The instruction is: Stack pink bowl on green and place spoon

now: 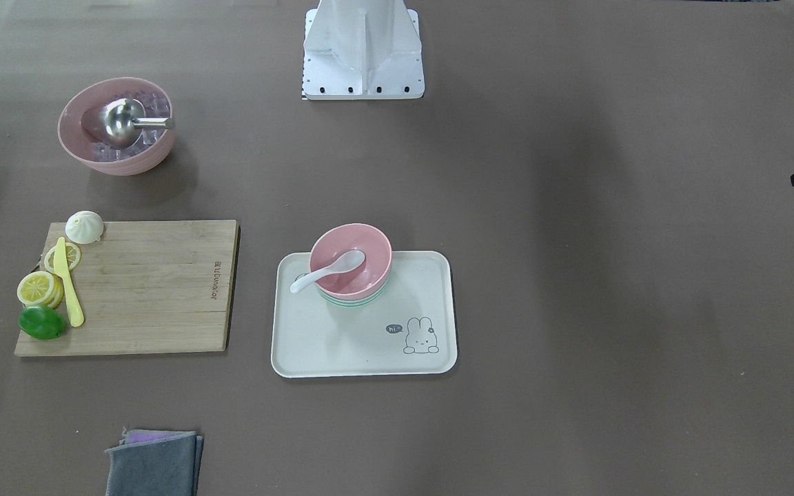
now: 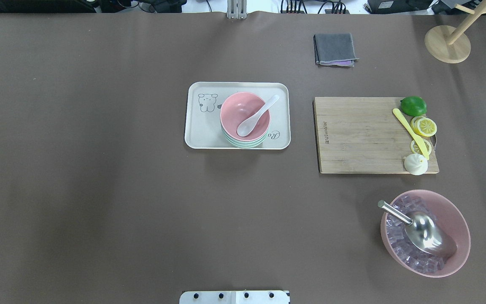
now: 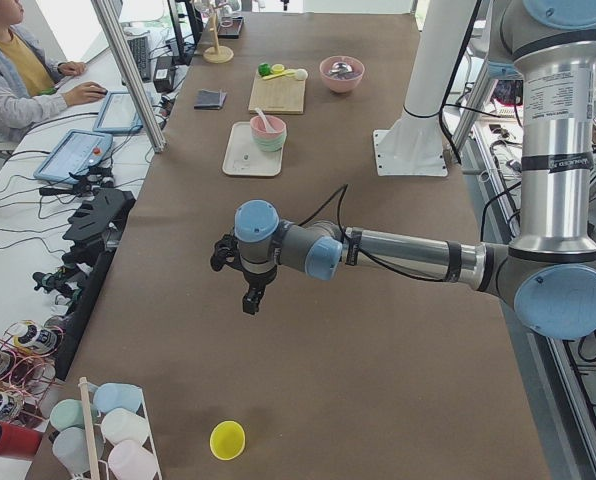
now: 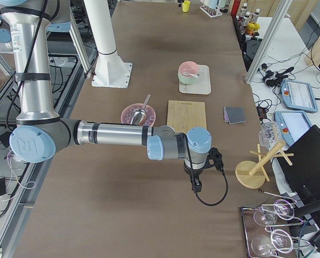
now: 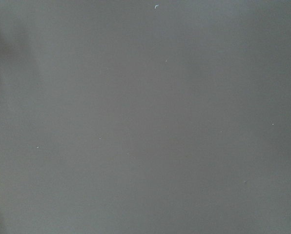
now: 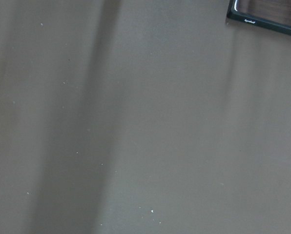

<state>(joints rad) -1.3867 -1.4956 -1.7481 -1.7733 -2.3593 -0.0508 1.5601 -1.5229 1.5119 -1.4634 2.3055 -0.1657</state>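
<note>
The pink bowl (image 2: 245, 110) sits stacked on the green bowl (image 2: 243, 143) on a white tray (image 2: 196, 126) at mid-table. A white spoon (image 2: 257, 117) lies in the pink bowl, its handle over the rim. The stack also shows in the front view, pink bowl (image 1: 359, 241), green bowl (image 1: 352, 298), spoon (image 1: 328, 271). My left gripper (image 3: 248, 290) hangs over bare table far from the tray. My right gripper (image 4: 195, 174) hangs over bare table at the other end. I cannot tell whether either is open or shut. The left wrist view shows only table.
A wooden cutting board (image 2: 361, 135) holds a lime, lemon slices, a yellow knife and a white bun. A large pink bowl (image 2: 458, 219) holds ice cubes and a metal scoop (image 2: 420, 228). A grey cloth (image 2: 335, 48) and a wooden stand (image 2: 447, 42) sit at the far edge.
</note>
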